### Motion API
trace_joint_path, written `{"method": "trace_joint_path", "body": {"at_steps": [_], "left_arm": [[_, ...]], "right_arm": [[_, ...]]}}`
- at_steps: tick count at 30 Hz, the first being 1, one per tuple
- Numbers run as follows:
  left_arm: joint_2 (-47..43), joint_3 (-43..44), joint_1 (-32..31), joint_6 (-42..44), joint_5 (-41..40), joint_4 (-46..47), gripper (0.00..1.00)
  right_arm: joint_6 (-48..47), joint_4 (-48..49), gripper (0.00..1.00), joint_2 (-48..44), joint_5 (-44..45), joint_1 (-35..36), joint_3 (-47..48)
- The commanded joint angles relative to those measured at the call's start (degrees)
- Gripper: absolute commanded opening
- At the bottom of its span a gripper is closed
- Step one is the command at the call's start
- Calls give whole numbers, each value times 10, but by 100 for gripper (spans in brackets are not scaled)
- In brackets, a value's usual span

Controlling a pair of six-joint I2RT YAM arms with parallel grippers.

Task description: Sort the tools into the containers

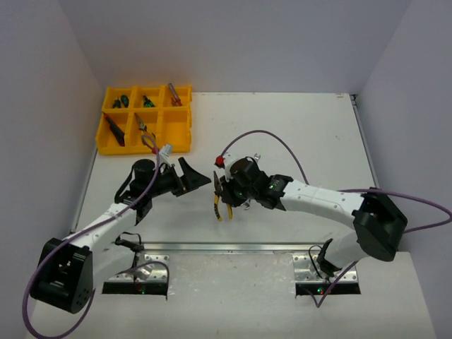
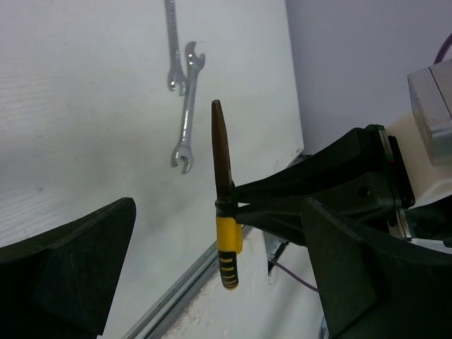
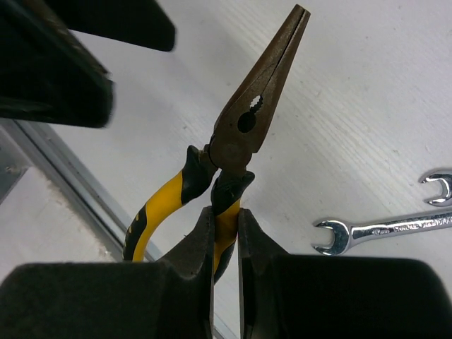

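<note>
Top external: green screwdrivers (image 1: 124, 101) in yellow tray (image 1: 180, 150); right hand (image 3: 226, 222) grips pliers (image 3: 247, 134), left hand (image 1: 199, 176) wide.

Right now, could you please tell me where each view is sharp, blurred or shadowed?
Top external: even, soft light, the yellow tray crisp, only faint shadows under the arms. Left wrist: the pliers sharp, the near fingers dark and blurred. Right wrist: the pliers sharp in the right gripper, the wrench slightly glaring, the dark shape upper left out of focus.

Probably a robotics lab, bare white table (image 1: 296, 134), plain grey enclosing walls (image 1: 233, 42)
</note>
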Motion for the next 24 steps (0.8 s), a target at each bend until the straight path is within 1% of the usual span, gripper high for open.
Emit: {"method": "trace_joint_path", "body": {"at_steps": [1, 4, 7, 9, 10, 11, 12, 14, 15, 16, 17, 18, 19, 21, 23, 24], "left_arm": [[16, 40, -62, -42, -16, 140, 98], [40, 56, -100, -43, -34, 142, 87], [62, 63, -119, -44, -48, 142, 70], [68, 64, -126, -42, -55, 144, 54], [73, 64, -126, -42, -55, 145, 43], [79, 66, -129, -41, -55, 146, 24], [80, 69, -130, -40, -55, 143, 12], [81, 78, -131, -33, -61, 129, 0], [79, 82, -131, -27, -68, 119, 0], [76, 93, -132, -18, -79, 105, 0], [71, 104, -132, -6, -96, 84, 0], [67, 115, -132, 9, -121, 55, 0], [64, 126, -131, 31, -165, 8, 0], [74, 177, -127, 64, -275, -96, 0], [96, 239, -109, 90, -379, -195, 0], [106, 258, -95, 101, -417, -232, 0]], "right_arm": [[-15, 78, 0, -61, -41, 3, -12], [-12, 76, 0, -82, -50, 5, -11], [-9, 76, 0, -102, -62, 5, -14], [-8, 79, 0, -116, -71, 5, -17], [-8, 78, 0, -121, -71, 5, -18], [-8, 78, 0, -123, -70, 6, -20], [-8, 78, 0, -127, -67, 5, -21], [-9, 76, 0, -130, -55, 5, -23], [-10, 74, 2, -132, -53, 5, -24], [-12, 75, 10, -134, -52, 5, -25], [-9, 75, 23, -137, -46, 5, -27], [-3, 76, 42, -141, -33, 5, -31], [5, 73, 91, -146, 3, 5, -37], [20, 44, 97, -158, 73, 4, -34], [35, -20, 99, -166, 136, 2, -17], [40, -44, 99, -168, 167, 1, -9]]}}
